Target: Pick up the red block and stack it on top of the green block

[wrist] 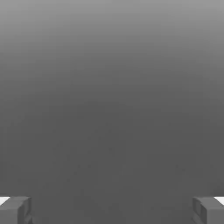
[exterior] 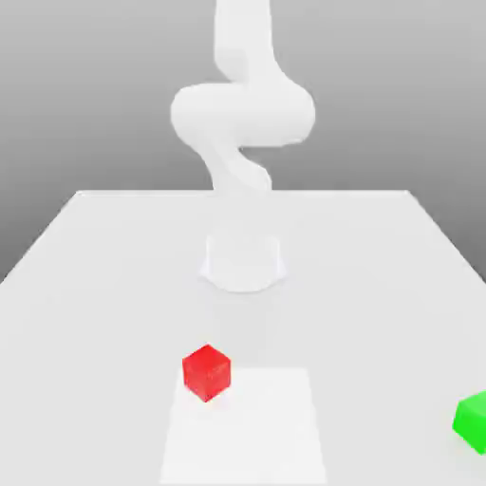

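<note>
A red block (exterior: pixel 207 371) sits on the white table (exterior: pixel 114 275), near the front and a little toward the exterior view's left. A green block (exterior: pixel 473 420) lies at the front edge on the exterior view's right, partly cut off by the frame. In the hand view my gripper (wrist: pixel 112 210) stands open, its two grey fingertips (wrist: pixel 15 210) far apart with nothing between them, facing a plain grey background. The white arm (exterior: pixel 242 114) rises from its base at the table's middle, well behind both blocks.
The arm's round base (exterior: pixel 244 261) stands in the middle of the table. A brighter rectangular patch (exterior: pixel 247 427) marks the tabletop in front, next to the red block.
</note>
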